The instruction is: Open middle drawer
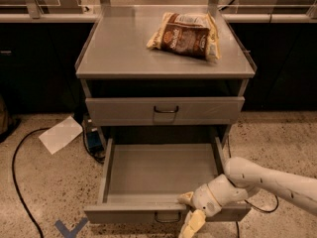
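The middle drawer (pixel 148 213) is the wide, shallow grey drawer low on the cabinet. It is pulled far out and its plain grey tray is bare. Its small dark loop handle (pixel 166 217) sits at the centre of the low front. My gripper (pixel 189 211) is at the drawer's front edge, just right of the handle. One yellowish finger (pixel 185 198) rests on the front rim and the other (pixel 194 224) hangs in front of it, so the fingers stand apart. My white arm (pixel 267 180) reaches in from the right.
A taller-fronted grey drawer (pixel 124 110) above is shut. A brown snack bag (pixel 183 36) lies on the cabinet top (pixel 119 48). On the speckled floor at left lie a white paper sheet (pixel 60 134), a black cable (pixel 20 182) and a blue cross mark (pixel 69 229).
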Tool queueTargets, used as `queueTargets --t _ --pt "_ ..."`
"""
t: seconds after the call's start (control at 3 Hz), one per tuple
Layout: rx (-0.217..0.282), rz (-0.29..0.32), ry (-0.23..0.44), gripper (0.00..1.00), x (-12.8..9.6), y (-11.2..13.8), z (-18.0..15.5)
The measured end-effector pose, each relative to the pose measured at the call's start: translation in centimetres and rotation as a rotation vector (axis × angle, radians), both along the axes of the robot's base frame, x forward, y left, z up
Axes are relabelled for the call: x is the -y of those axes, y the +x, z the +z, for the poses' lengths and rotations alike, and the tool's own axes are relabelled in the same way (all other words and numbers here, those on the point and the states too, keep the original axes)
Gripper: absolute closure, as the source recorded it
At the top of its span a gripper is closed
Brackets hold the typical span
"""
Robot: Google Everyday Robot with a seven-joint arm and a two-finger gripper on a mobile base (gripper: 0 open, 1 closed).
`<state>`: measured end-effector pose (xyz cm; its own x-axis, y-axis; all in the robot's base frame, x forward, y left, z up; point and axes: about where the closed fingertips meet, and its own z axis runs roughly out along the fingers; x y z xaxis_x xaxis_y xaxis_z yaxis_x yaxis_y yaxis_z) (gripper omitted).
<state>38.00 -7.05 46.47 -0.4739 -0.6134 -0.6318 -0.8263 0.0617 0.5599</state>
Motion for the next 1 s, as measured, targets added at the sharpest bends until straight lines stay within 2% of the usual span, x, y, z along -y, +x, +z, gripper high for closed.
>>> queueTargets --t 0.67,1.0 --pt "-0.026 0.037 -0.042 0.00 -0.1 -1.1 -1.0" --pt "-0.046 0.036 -0.016 0.00 1.3 -2.8 -0.7"
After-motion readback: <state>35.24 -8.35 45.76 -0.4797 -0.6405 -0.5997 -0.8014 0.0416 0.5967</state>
